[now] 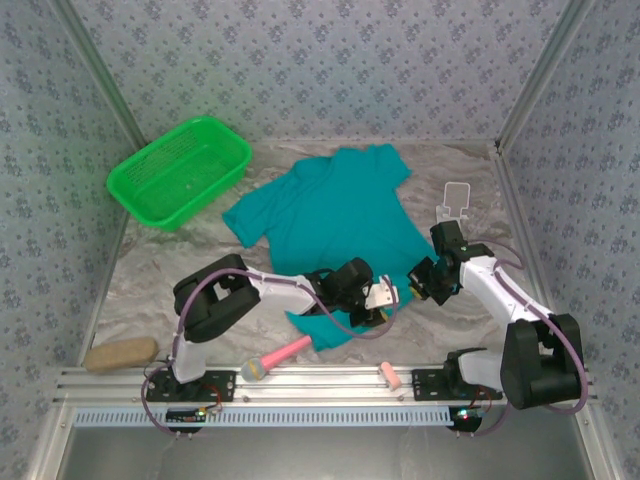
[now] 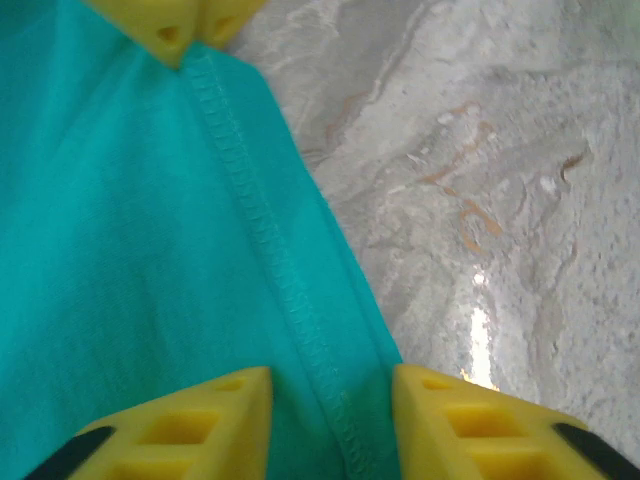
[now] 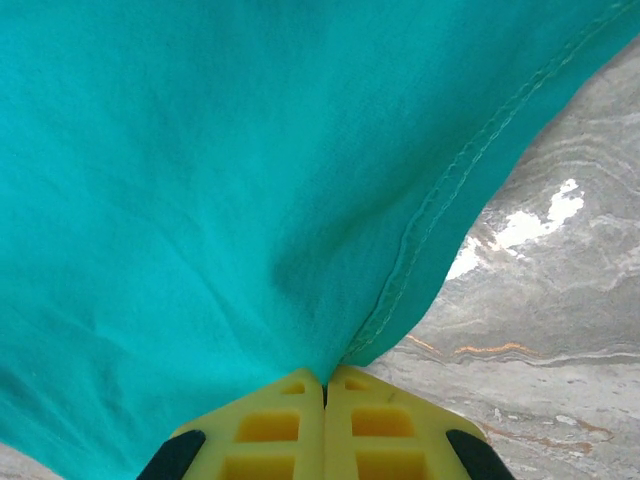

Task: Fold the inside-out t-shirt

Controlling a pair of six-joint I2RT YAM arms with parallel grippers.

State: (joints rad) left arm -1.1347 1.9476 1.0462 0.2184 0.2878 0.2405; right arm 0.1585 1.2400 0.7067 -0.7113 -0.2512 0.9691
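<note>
**A:** Where is the t-shirt?

**B:** The teal t-shirt [image 1: 335,210] lies spread over the middle of the marbled surface [image 1: 150,290]. One sleeve points left, the other to the far right, and its near hem sits down by both claws.

**A:** And the claws?

**B:** The right claw [image 3: 325,385] is pressed together on the stitched hem, and cloth fans out from its tips. The left claw [image 2: 330,400] has its yellow fingers [image 2: 200,430] apart, one on each side of the hem seam, with cloth lying between them. Another yellow tip [image 2: 180,25] touches the same seam farther along, cut off by the frame edge.

**A:** What else is around?

**B:** A green mesh basket [image 1: 180,170] sits far left, near one sleeve but apart from it. A small clear stand [image 1: 455,200] is just right of the shirt. By the front rail [image 1: 330,380] there is a tan block [image 1: 120,353] at the left. A pink-handled tool [image 1: 275,358] lies beside the shirt's near corner, and a small pink piece [image 1: 388,375] rests on the rail.

**A:** Any room to move?

**B:** There is bare surface left of the shirt's near half and to the right of the shirt. Patterned walls [image 1: 300,60] close in on three sides.

**A:** Anything hidden?

**B:** The left arm [image 1: 260,285] crosses the shirt's near edge and covers part of it. The tool's pale head is too small to make out.
</note>
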